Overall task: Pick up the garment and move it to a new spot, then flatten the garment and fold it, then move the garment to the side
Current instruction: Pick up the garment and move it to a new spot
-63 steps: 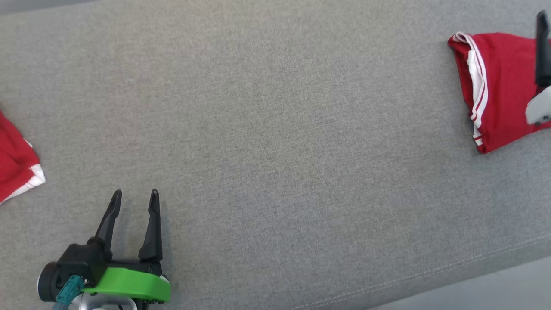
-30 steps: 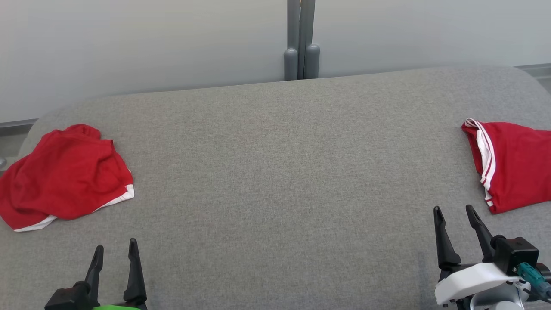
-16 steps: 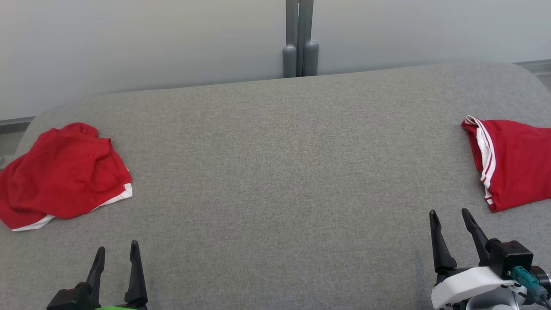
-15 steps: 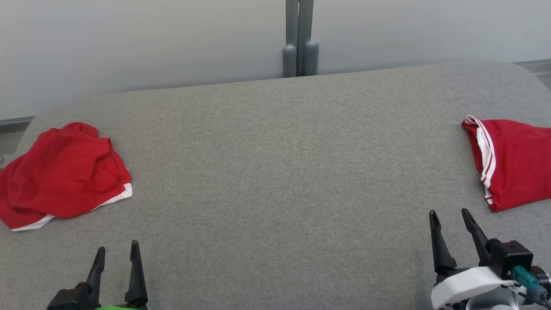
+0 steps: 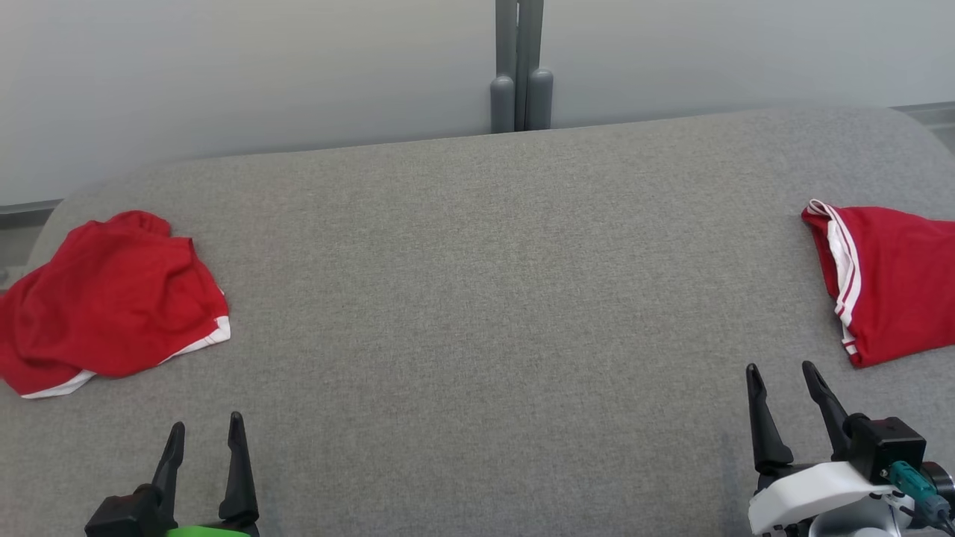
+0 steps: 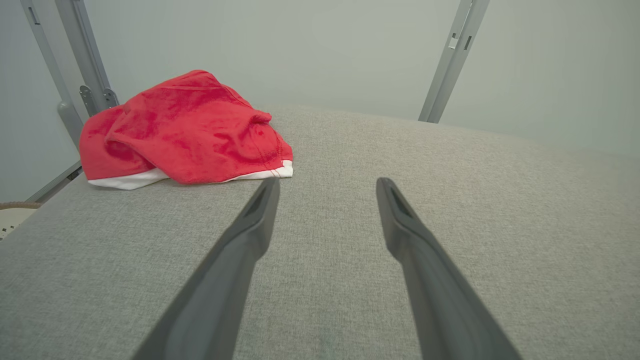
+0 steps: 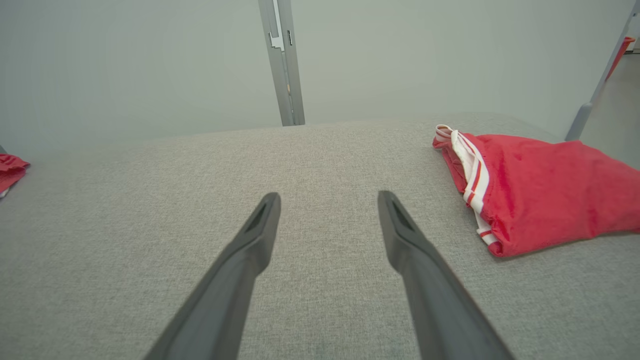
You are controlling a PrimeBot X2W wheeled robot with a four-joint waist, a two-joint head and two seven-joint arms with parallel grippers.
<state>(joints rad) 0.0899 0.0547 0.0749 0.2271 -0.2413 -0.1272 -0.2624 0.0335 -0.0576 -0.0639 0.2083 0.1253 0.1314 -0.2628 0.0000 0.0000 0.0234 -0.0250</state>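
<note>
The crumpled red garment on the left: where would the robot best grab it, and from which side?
Probably the white-trimmed corner of the crumpled red garment, nearest the robot. The cloth lies heaped and that corner sticks out onto the grey surface, easy to pinch. The left tool stands open just short of it, so a low, straight-ahead approach from the robot's side looks simplest.

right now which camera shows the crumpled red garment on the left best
The left wrist view: the crumpled red garment sits close ahead, whole, its folds and white hem clear. The head view shows the garment from above, smaller, at the picture's left edge. The right wrist view catches a red sliver at its left edge.
</note>
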